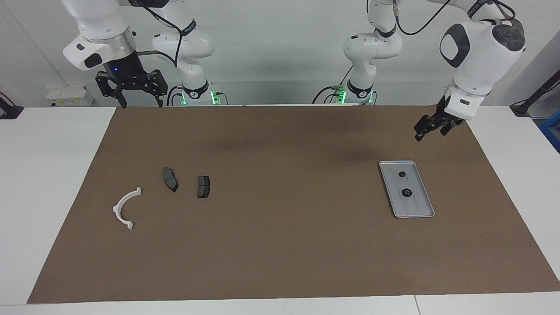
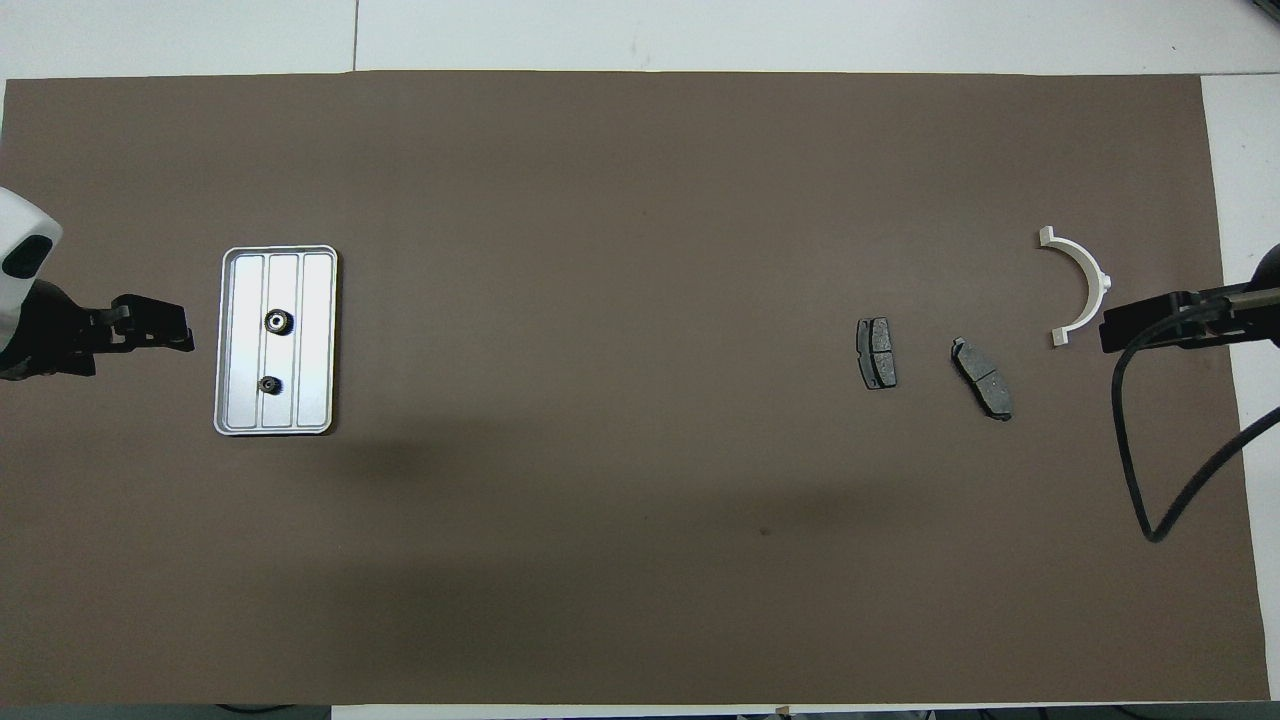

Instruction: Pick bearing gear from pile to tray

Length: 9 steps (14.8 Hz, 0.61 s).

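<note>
The grey ridged tray [image 1: 418,204] lies on the brown mat toward the left arm's end and holds two small black gears [image 1: 402,174] [image 1: 406,193]. In the overhead view the tray [image 2: 315,345] shows both gears [image 2: 277,321] [image 2: 268,384]. The pile at the right arm's end is a white half-ring bracket [image 1: 117,209] [image 2: 1097,285] and two dark grey brake-pad pieces [image 1: 170,179] [image 1: 203,187] [image 2: 877,353] [image 2: 982,378]. My left gripper [image 1: 421,132] [image 2: 185,335] hangs in the air beside the tray, holding nothing. My right gripper [image 1: 140,104] [image 2: 1110,330] is open and empty, raised near the bracket.
The brown mat [image 1: 280,245] covers most of the white table [image 1: 48,175]. A black cable [image 2: 1135,450] hangs from the right arm over the mat's end.
</note>
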Motion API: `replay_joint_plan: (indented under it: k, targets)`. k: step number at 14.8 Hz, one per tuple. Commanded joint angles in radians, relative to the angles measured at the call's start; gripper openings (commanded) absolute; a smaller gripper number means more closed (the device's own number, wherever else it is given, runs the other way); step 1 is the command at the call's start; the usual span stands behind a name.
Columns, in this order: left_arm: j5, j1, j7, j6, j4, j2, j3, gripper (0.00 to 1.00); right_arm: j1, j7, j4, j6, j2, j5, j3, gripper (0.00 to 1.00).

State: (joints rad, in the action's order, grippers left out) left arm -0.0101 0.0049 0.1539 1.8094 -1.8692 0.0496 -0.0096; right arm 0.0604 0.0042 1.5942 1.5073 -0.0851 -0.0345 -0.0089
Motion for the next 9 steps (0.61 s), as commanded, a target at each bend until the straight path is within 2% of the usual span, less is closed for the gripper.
replay_joint_plan:
  k: [1, 9]
  targets:
    - [0.008, -0.016, -0.005, -0.054, 0.077, -0.053, 0.008, 1.0, -0.002, 0.011, 0.0, 0.005, -0.01, 0.021, 0.003, 1.0]
    - [0.009, -0.02, 0.0, -0.088, 0.084, -0.013, -0.004, 1.0, -0.004, 0.011, 0.001, 0.007, -0.012, 0.024, 0.003, 1.0]
